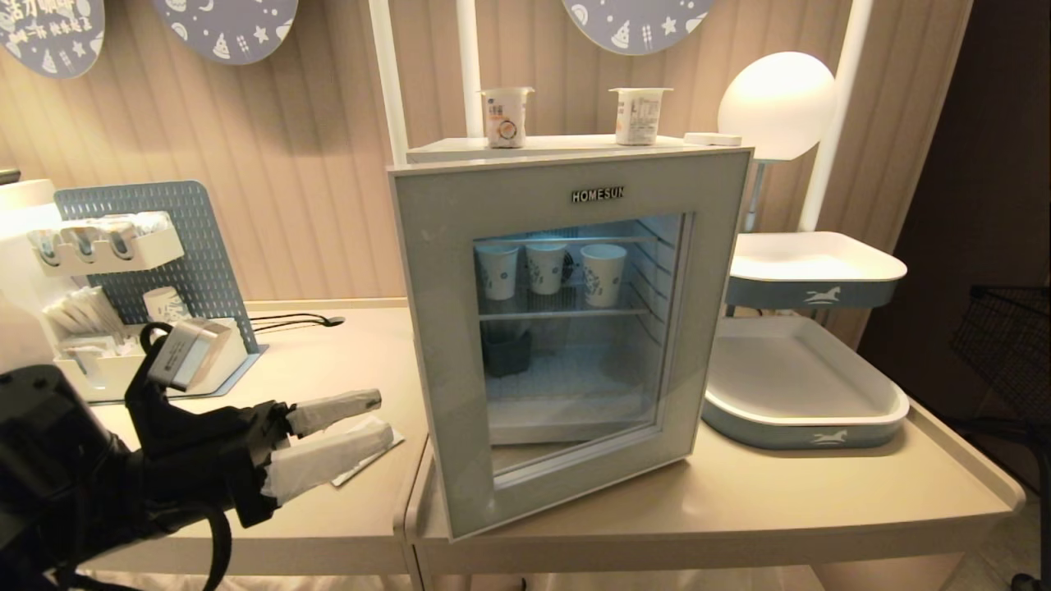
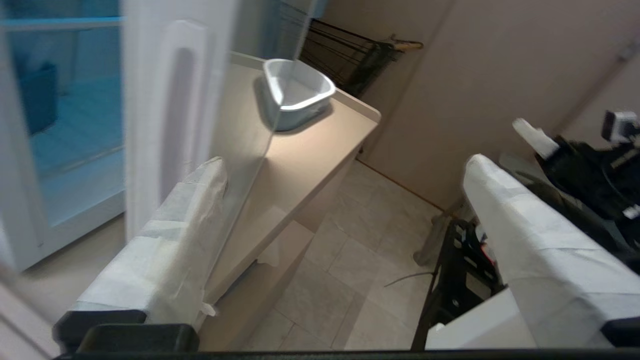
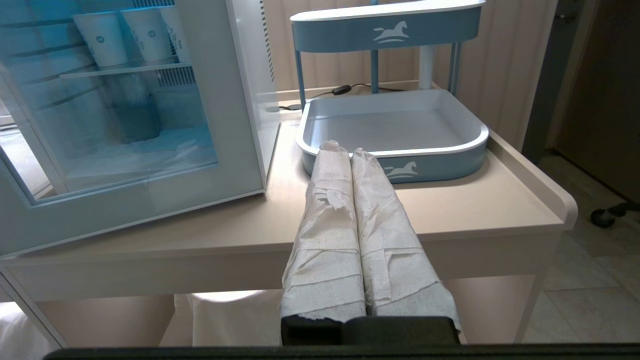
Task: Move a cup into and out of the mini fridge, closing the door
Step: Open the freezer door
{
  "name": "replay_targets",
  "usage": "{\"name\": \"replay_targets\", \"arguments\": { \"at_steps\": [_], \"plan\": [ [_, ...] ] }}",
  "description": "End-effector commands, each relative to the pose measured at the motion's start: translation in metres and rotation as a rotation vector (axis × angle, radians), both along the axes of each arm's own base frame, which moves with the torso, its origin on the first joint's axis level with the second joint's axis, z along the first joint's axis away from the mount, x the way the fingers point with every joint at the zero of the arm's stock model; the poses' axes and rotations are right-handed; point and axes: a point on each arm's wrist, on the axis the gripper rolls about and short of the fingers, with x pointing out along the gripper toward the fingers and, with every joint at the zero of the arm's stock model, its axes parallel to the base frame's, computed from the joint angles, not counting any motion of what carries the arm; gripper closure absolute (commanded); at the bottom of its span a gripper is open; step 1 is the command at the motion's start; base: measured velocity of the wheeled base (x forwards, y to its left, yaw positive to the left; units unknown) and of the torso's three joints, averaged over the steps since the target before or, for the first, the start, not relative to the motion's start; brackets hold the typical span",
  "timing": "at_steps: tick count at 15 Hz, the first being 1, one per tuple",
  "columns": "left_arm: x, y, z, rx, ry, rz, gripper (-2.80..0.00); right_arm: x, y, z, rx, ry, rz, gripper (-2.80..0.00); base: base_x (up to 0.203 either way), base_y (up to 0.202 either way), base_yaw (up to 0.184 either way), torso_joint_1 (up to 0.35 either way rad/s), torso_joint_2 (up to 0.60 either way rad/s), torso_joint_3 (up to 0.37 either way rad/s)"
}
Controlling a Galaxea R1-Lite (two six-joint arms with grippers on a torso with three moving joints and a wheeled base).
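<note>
The white mini fridge (image 1: pixel 542 148) stands on the table, its grey-framed glass door (image 1: pixel 443 328) swung a little ajar, the left edge nearest me. Three white paper cups (image 1: pixel 546 267) stand on the upper wire shelf behind the glass. My left gripper (image 1: pixel 384 419) hovers over the table just left of the door's free edge, open and empty. In the left wrist view the door's edge with its recessed grip (image 2: pixel 175 110) lies beside one taped finger (image 2: pixel 195 215). My right gripper (image 3: pixel 345 150) is shut on nothing, low in front of the table edge and outside the head view.
Two sealed yoghurt cups (image 1: pixel 507 116) sit on the fridge top. A two-tier white and blue tray stand (image 1: pixel 805 414) is right of the fridge. A pegboard organiser (image 1: pixel 181 238) stands at the left, a paper slip (image 1: pixel 369 460) lies under the left gripper, and a black wire basket (image 1: pixel 1010 345) is off the table's right end.
</note>
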Motion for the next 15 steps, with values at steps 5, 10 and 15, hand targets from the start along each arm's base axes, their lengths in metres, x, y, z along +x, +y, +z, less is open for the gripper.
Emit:
{"name": "replay_targets", "arguments": {
  "at_steps": [5,10,15],
  "plan": [
    [0.073,0.007,-0.046,0.017,0.121,0.253,0.00,0.003,0.000,-0.011,0.000,0.039,0.000,0.00,0.000,0.000,0.000,0.000,0.00,0.000],
    [0.095,-0.005,-0.064,0.031,0.126,0.290,0.00,0.003,0.000,-0.011,0.000,0.039,0.000,0.00,0.000,0.000,0.000,0.000,0.00,0.000],
    [0.090,-0.041,-0.070,0.041,0.148,0.163,0.00,0.003,0.000,-0.011,0.000,0.039,0.000,0.00,0.000,0.000,0.000,0.000,0.00,0.000]
  ]
}}
